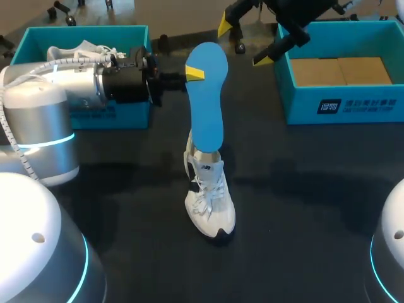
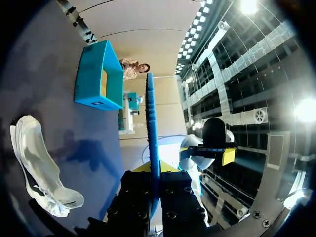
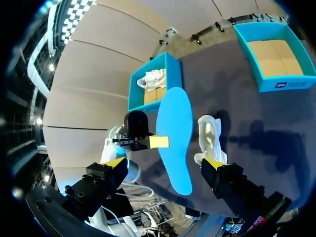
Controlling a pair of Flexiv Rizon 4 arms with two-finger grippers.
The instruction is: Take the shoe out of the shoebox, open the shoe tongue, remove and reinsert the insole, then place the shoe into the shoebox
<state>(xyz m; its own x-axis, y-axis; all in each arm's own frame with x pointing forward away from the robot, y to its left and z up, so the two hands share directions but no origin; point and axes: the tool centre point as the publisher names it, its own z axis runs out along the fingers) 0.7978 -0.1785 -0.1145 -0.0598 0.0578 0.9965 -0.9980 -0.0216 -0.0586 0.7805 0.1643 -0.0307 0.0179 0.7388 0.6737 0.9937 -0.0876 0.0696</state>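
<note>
Left gripper clenched on blue insole, frame centre, above white shoe on worktop; right gripper released, upper right.

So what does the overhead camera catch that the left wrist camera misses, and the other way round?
Only the head view shows the left shoebox with a second white sneaker inside. Only the left wrist view shows the blue insole edge-on, a thin line clamped between the left hand's two fingers. Both show that insole, the white sneaker on the table, the right shoebox and the open right hand.
</note>
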